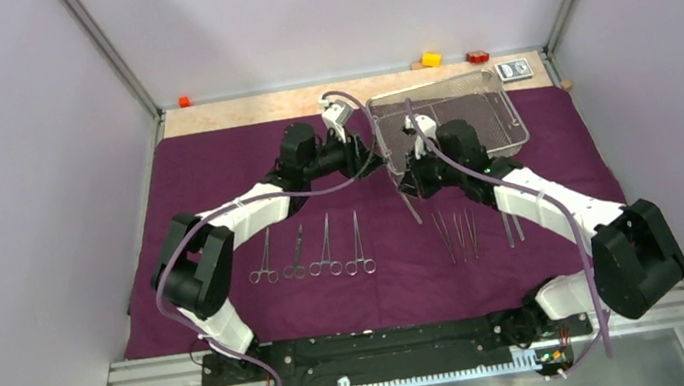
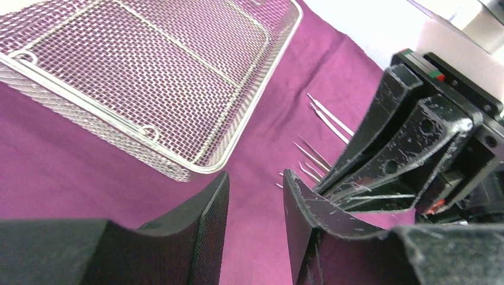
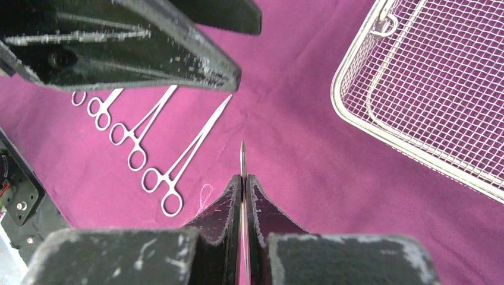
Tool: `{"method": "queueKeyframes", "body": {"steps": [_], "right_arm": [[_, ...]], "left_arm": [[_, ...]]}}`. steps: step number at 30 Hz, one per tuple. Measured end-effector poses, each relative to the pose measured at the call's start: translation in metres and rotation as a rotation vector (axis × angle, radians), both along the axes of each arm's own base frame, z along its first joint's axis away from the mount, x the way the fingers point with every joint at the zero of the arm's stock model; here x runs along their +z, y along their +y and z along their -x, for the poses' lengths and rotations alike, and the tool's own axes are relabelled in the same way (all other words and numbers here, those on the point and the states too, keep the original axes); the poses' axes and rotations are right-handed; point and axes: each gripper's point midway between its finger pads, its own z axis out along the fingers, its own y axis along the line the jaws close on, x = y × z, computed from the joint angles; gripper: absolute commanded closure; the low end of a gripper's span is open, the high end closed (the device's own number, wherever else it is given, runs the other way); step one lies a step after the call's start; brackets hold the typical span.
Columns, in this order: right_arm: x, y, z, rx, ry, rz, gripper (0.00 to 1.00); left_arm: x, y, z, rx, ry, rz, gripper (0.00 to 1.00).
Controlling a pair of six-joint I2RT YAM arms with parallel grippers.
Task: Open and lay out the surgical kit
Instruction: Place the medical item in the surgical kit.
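Note:
The dark purple cloth (image 1: 214, 171) lies spread flat. The silver mesh tray (image 1: 449, 117) sits empty at its back right; it also shows in the left wrist view (image 2: 148, 77) and the right wrist view (image 3: 428, 89). Several ring-handled clamps (image 1: 311, 251) lie in a row at front left. Several tweezers (image 1: 460, 235) lie at front right. My right gripper (image 1: 410, 186) is shut on a slim steel tweezer (image 3: 242, 157) well above the cloth, near the tray's front left corner. My left gripper (image 1: 375, 156) is open and empty (image 2: 255, 178) right beside it.
A yellow block (image 1: 430, 59), a red block (image 1: 477, 57) and an orange block (image 1: 185, 102) sit on the bare table strip behind the cloth. A blue-white card packet (image 1: 514, 70) lies at the back right. Walls close in on three sides.

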Motion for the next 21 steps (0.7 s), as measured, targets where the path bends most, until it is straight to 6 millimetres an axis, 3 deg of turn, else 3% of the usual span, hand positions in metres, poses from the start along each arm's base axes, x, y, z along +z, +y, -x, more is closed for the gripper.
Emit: {"method": "queueKeyframes", "body": {"steps": [10, 21], "right_arm": [[-0.008, -0.003, -0.003, -0.060, 0.001, 0.050, 1.00], [-0.055, -0.001, -0.001, -0.250, 0.176, 0.181, 1.00]], "left_arm": [[-0.009, 0.017, -0.021, 0.090, -0.024, -0.074, 0.55], [-0.005, 0.048, -0.059, 0.242, -0.154, -0.224, 0.55]]}}
